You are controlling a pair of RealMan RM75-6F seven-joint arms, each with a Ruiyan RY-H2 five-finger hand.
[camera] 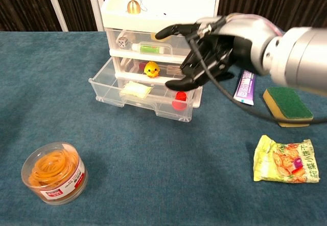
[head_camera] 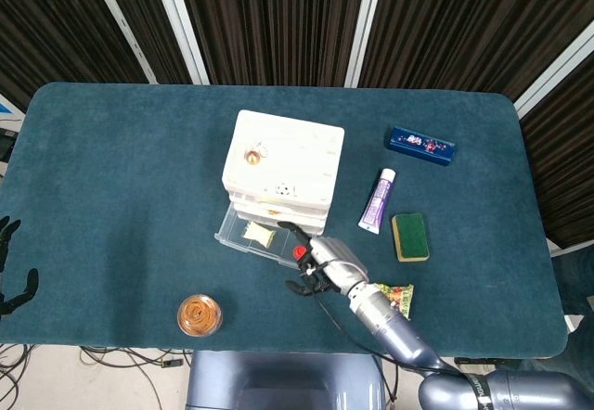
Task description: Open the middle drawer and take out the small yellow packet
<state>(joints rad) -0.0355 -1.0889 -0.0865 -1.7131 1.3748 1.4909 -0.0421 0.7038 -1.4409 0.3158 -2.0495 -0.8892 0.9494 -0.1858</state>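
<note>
— What sort of place is this?

— A robot test room or lab, not a home. The table (head_camera: 111, 197) is covered edge to edge in dark teal cloth, and black pleated curtains (head_camera: 278, 20) with white uprights close off the wall behind it.

— Anything else?

— Cables (head_camera: 121, 356) trail on the pale floor under the front edge, and unrelated household items sit spread apart — a sponge (head_camera: 409, 236), a tube (head_camera: 377, 200), a tub of rubber bands (head_camera: 199, 314).

A tub of rubber bands (camera: 53, 179), sponge (camera: 287, 106), tube (camera: 246, 84), blue box (camera: 272, 52) and snack bag (camera: 283, 159) lie apart.
</note>
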